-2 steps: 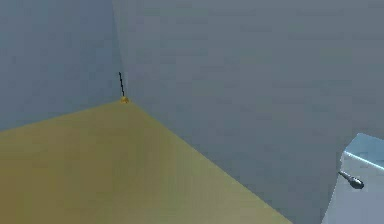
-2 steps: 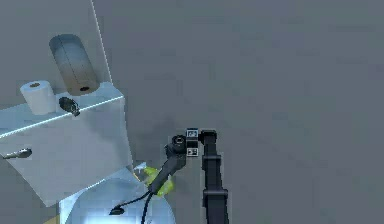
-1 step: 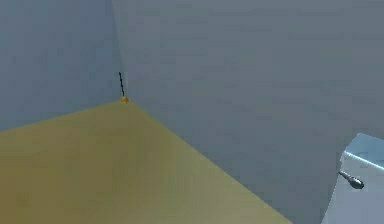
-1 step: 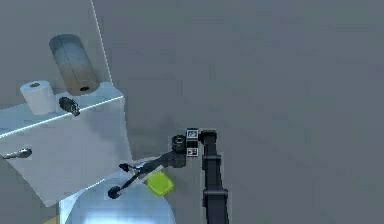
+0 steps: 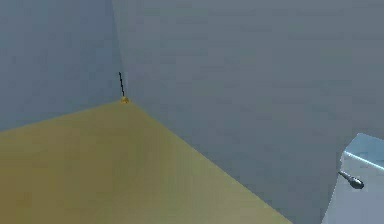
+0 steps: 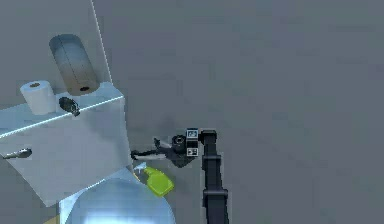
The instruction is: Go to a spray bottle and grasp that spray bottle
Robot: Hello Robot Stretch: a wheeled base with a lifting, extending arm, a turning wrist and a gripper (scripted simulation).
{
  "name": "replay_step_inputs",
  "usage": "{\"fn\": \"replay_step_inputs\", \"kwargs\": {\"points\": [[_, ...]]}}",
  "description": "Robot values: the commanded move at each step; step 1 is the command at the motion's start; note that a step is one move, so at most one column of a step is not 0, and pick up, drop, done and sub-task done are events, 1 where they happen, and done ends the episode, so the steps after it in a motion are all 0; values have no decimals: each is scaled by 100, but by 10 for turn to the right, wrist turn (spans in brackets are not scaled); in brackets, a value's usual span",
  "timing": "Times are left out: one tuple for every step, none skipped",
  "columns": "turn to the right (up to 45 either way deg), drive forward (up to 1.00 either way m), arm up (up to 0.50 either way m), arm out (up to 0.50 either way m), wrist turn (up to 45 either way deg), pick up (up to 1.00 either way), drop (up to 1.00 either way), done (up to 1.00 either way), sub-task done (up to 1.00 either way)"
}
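Spray bottle (image 6: 157, 182) is my best reading of the small yellow-green thing in the arm side view, but it is too small there to be sure of its shape. It is just below the gripper (image 6: 149, 151), a little to the left, and near the rounded grey toilet lid (image 6: 110, 205). Whether the fingers (image 6: 143, 153) touch it, I cannot tell.

How the jaws stand, the pictures do not show, and I also cannot tell if the gripper holds anything. The fingers point toward the white toilet tank (image 6: 60, 140), which is just beside their tips. On top of the tank, above and well to the left of the jaws, stand a white paper roll (image 6: 38, 95) and a small dark thing (image 6: 68, 104). A grey cylinder (image 6: 75, 62) is on the wall, higher up. Behind the gripper is the plain grey wall (image 6: 280, 70).

In the forward view the floor (image 5: 100, 170) is yellow. A thin dark stick on a small yellow foot (image 5: 122, 90) stands in the far corner.
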Motion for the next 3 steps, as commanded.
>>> {"fn": "replay_step_inputs", "kwargs": {"points": [[0, 0, 0, 0, 60, 0, 0, 0, 0], [0, 0, -30, 0, 0, 0, 0, 0, 0], [0, 0, 0, 0, 0, 100, 0, 0, 0]]}}
